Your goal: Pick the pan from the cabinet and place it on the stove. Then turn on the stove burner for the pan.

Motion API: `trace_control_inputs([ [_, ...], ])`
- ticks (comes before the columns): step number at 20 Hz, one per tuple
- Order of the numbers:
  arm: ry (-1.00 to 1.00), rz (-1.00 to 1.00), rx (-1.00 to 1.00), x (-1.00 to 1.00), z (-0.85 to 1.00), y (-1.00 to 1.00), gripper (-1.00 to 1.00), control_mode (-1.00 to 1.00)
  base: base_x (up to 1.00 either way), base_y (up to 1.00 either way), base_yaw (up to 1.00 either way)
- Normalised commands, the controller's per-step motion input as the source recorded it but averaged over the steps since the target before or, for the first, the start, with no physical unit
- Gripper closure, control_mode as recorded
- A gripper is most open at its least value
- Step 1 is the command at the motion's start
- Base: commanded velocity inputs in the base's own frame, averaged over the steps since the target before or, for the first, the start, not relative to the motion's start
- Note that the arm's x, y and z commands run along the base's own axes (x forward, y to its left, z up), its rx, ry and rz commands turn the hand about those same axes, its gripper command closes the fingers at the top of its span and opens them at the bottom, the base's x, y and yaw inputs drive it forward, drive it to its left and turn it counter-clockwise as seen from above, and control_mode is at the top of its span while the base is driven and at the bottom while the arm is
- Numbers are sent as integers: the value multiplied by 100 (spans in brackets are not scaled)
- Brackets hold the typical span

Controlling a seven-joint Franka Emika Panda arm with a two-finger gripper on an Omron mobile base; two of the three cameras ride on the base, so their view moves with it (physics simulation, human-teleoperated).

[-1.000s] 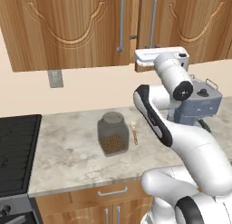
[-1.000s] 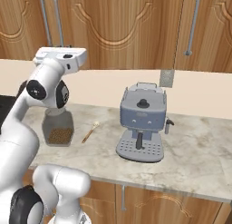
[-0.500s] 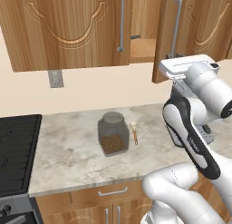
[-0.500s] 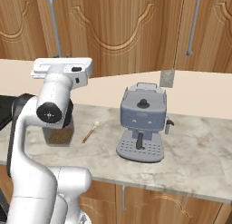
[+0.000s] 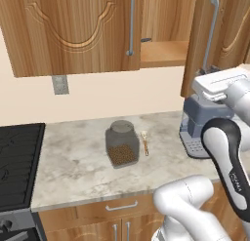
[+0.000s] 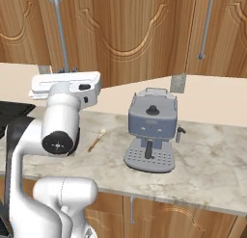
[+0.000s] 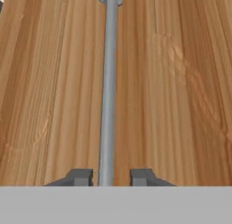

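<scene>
Cabinet [image 5: 73, 35]: brown carved wood, right door [image 5: 215, 40] stood swung open.
Pan handle [image 5: 146, 40]: showed on the shelf inside.
Stove [image 5: 17, 162]: black, at counter's left.

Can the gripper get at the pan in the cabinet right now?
Probably not yet. The gripper straddles the right door's bar handle, so it is busy with the door. The cabinet shows a gap, with a thin dark handle tip on the shelf; the door looks half open.

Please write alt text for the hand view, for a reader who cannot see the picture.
The gripper has its two dark fingertips on either side of a long silver bar handle, which runs straight up the brown wooden cabinet door. The wood grain runs along the handle.
</scene>
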Motion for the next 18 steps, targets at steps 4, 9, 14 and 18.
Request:
trace_control_inputs([
  [4, -1, 0, 0, -34, -1, 0, -100, -100, 0, 0, 0],
  [9, -13, 0, 0, -68, 9, 0, -100, -100, 0, 0, 0],
  [14, -14, -4, 0, -80, 11, 37, -100, -100, 0, 0, 0],
  [18, -3, -14, -4, -30, -10, 94, -100, -100, 0, 0, 0],
])
